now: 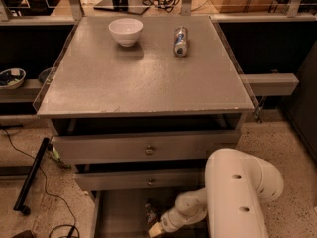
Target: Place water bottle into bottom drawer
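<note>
The bottom drawer (pixel 119 213) is pulled out under the cabinet, and its flat grey floor shows at the lower edge of the camera view. My gripper (pixel 154 229) reaches down into it from the right, at the end of the white arm (pixel 237 197). A small dim object with a reddish band, apparently the water bottle (pixel 150 213), stands in the drawer just above the gripper's tip. I cannot tell whether the two touch.
On the grey cabinet top (pixel 143 83) sit a white bowl (pixel 126 31) and a short silver-blue can (pixel 181 40). Two drawers with brass knobs (pixel 148 149) (pixel 150 181) stick out slightly above the open one. A black pole (pixel 32 175) and cables lie on the floor at left.
</note>
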{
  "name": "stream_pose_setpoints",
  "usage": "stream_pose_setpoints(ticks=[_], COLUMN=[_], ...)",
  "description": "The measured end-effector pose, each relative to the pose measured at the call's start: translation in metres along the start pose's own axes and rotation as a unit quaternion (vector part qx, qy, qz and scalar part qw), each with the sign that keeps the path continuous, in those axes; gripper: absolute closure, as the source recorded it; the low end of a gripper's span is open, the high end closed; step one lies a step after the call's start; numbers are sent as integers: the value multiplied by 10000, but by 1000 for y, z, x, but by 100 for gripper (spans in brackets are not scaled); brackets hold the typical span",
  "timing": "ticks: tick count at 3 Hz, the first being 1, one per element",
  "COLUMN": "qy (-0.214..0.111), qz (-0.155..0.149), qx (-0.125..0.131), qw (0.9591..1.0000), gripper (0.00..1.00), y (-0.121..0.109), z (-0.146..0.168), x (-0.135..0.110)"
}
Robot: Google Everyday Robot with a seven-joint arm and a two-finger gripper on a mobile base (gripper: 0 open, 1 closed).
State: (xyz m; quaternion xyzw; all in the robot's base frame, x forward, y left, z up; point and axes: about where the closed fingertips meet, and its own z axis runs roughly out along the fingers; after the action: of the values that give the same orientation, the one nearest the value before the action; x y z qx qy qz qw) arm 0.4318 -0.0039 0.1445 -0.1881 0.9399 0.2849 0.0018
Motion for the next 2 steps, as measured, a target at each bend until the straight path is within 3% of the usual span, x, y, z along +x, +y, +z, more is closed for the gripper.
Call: stream_pose_setpoints(ticks=[2], qy=[1], qz=[0], qx=[0], qw=[10000], gripper=[0], y=[0], z=[0], x=[0])
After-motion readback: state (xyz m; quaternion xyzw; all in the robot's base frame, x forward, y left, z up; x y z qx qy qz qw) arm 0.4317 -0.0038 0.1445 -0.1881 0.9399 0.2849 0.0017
